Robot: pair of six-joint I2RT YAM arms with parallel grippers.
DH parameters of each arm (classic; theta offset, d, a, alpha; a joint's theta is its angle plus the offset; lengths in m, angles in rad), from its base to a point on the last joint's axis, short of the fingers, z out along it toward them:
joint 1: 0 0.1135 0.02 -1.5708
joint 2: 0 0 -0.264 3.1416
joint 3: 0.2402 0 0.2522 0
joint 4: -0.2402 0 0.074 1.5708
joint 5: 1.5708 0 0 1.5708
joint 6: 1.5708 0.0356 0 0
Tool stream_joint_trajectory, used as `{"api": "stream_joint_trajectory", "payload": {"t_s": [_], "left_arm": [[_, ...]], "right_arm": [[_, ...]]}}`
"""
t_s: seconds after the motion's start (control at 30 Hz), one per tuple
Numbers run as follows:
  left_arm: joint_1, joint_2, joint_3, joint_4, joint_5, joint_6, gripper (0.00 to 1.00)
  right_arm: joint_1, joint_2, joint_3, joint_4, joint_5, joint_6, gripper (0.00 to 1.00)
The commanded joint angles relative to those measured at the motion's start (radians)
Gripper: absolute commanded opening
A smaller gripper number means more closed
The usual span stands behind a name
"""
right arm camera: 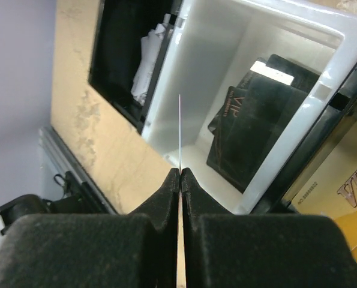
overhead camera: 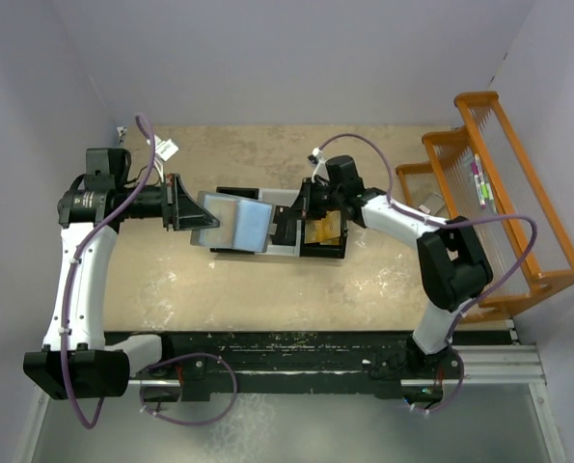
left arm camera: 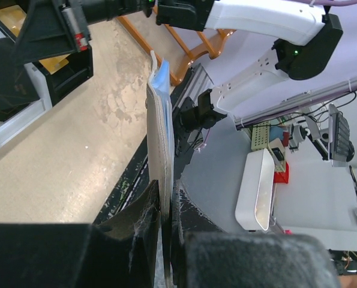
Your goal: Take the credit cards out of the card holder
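Right wrist view: a thin credit card (right arm camera: 179, 129) is seen edge-on, pinched between the pressed-together fingers of the right gripper (right arm camera: 180, 175) above the white middle compartment of a bin tray (right arm camera: 322, 36). Black cards (right arm camera: 256, 129) lie in that compartment, white cards (right arm camera: 149, 57) in the black compartment on one side, and an orange-gold card (right arm camera: 346, 198) on the other. The card holder (overhead camera: 236, 224) is held over the tray's left end, clamped at its edge by the left gripper (overhead camera: 198, 214). The tray rests on a table (overhead camera: 364, 280); an orange rack (overhead camera: 499, 193) stands at the right.

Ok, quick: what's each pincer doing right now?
Left pincer: closed on the card holder.
Right pincer: closed on a thin credit card.
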Motion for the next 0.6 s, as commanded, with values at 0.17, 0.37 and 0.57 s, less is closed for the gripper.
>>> {"api": "stream_joint_trajectory", "payload": {"t_s": [0.17,0.37,0.57], "left_arm": [[-0.004,-0.025,0.058,0.002,0.072,0.023,0.00],[-0.003,-0.034,0.065,-0.006,0.073,0.024,0.00],[-0.003,-0.032,0.066,-0.010,0.073,0.027,0.00]], "right_arm": [[0.065,0.113,0.123,-0.059,0.191,-0.062,0.00],[0.091,0.150,0.159,-0.093,0.275,-0.082,0.00],[0.108,0.090,0.166,-0.143,0.362,-0.104,0.33]]}}
